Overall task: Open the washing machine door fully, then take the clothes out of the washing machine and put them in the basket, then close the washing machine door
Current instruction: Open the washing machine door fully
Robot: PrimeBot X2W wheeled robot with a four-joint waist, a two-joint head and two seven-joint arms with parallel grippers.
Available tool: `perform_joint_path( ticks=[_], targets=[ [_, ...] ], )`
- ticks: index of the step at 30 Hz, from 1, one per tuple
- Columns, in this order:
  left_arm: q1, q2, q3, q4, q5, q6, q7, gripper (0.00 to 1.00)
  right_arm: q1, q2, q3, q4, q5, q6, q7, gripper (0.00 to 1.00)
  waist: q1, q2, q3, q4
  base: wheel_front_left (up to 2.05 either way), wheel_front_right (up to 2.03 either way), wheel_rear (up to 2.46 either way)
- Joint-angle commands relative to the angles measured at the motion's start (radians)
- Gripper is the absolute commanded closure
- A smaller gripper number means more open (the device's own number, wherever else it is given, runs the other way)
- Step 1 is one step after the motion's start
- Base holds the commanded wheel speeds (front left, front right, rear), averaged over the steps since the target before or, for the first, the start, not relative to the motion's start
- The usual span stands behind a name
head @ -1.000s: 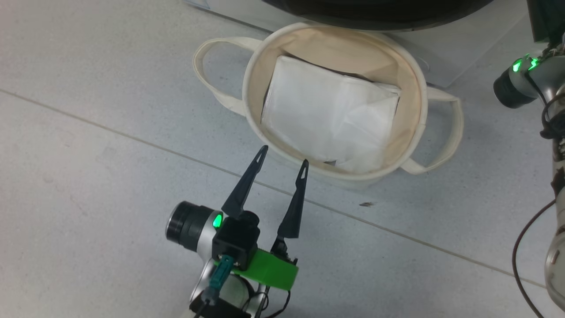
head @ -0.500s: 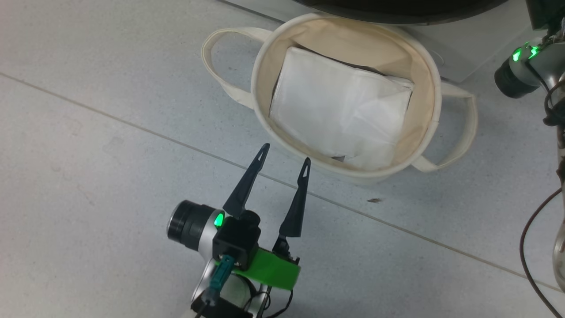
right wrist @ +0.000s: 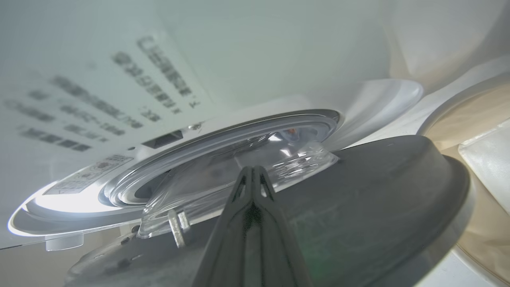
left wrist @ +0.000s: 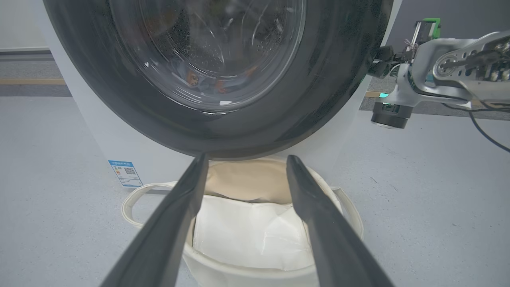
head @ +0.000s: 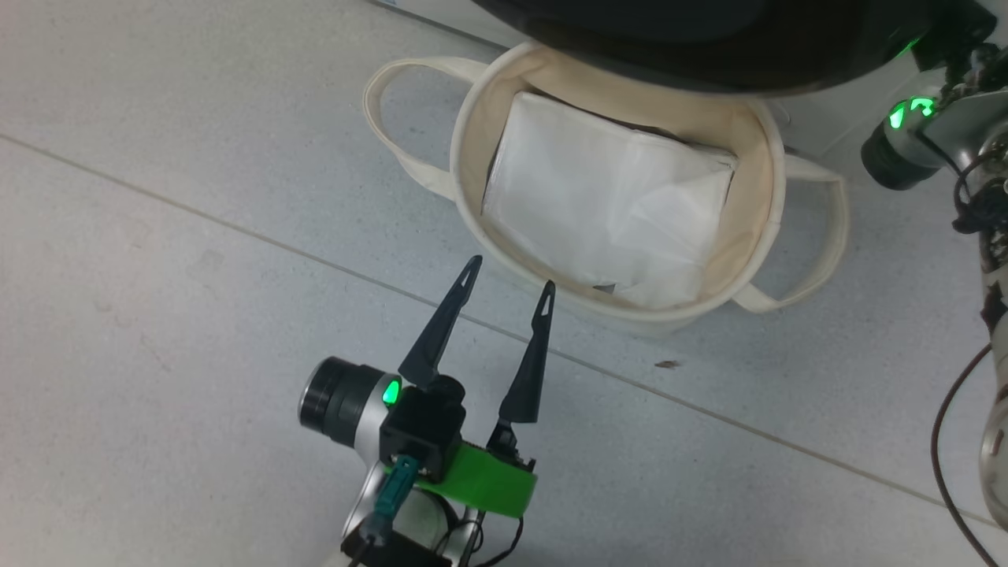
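**Door partly open above the basket, clothes not yet out**

Left of the basket (head: 463,161) and nearer the robot, the left hand (head: 509,272) hangs over the floor (head: 157,276) with its fingers spread wide and nothing between them, tips just short of the rim.

The basket itself is a soft canvas tub with two loop handles. It would probably sag or slide if knocked. A flat white sheet (head: 606,197) covers its bottom; none of the clothes are in it.

Above the basket's far rim hangs the door (left wrist: 318,91). It is stiff, hinged and likely heavy. Its glossy black rim looks slippery to pinch, so hooking behind the edge seems the better hold, away from the glass.

Behind that glass, above the basket, the clothes (left wrist: 191,77) lie in the washing machine (left wrist: 119,147): blue cloth with orange figures, light and limp, best nipped at a raised fold.

Right of the basket and higher, the right hand (right wrist: 253,171) has its fingers pressed together on nothing. It points along the door's grey inner face toward the glass bulge; whether it touches is unclear.
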Motion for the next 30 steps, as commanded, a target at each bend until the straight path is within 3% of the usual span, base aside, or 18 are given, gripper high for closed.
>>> perform_joint_path(
  ticks=[1, 15, 22, 26, 30],
  targets=[
    [0.008, 0.002, 0.029, -0.028, 0.007, -0.001, -0.009, 0.0, -0.004, 0.037, 0.018, -0.041, -0.009, 0.0, 0.02, 1.0, 0.0, -0.0001, -0.01, 0.0, 0.0, 0.0, 0.0],
    [0.047, 0.005, 0.064, -0.028, 0.004, -0.016, -0.009, 0.0, 0.182, 0.142, 0.052, -0.125, -0.017, 0.0, 0.064, 1.0, 0.0, -0.0001, -0.1, -0.018, 0.0, 0.0, 0.0],
    [0.071, 0.007, 0.086, -0.033, 0.003, -0.022, -0.009, 0.0, 0.302, 0.178, 0.118, -0.175, 0.004, 0.0, 0.092, 1.0, 0.0, -0.0001, -0.149, -0.012, 0.0, 0.0, 0.0],
    [0.093, 0.008, 0.103, -0.028, -0.005, -0.026, -0.009, 0.0, 0.375, 0.18, 0.252, -0.198, 0.129, 0.0, 0.106, 1.0, 0.0, -0.0001, -0.187, -0.006, 0.0, 0.0, 0.0],
    [0.113, 0.01, 0.119, -0.027, -0.009, -0.032, -0.009, 0.0, 0.442, 0.18, 0.437, -0.254, 0.255, 0.0, 0.05, 1.0, 0.0, -0.0001, -0.211, -0.004, 0.0, 0.0, 0.0]
  ],
)
